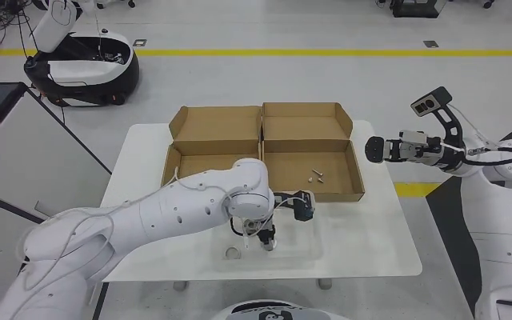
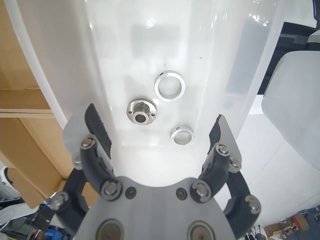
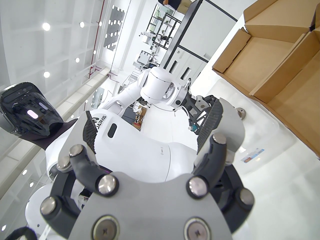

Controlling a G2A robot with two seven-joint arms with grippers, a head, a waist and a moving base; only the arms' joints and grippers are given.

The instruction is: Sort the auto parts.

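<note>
Fingers spread, the left gripper [image 2: 156, 126] hangs over metal parts [image 2: 141, 112] in the clear tray [image 2: 50, 51]; the right gripper [image 3: 153, 116], fingers likewise apart, is right of the desk [image 1: 384, 240].

flanged hub [image 2: 141, 112] flat | large ring [image 2: 169, 85] just beside | small collar [image 2: 182, 134] near | all in clear bin [image 2: 45, 51]

Top camera looks down on the tabletop [image 1: 376, 232]; left wrist camera sits close above the clear tray [image 2: 175, 38], also seen from the farther right wrist camera.
</note>
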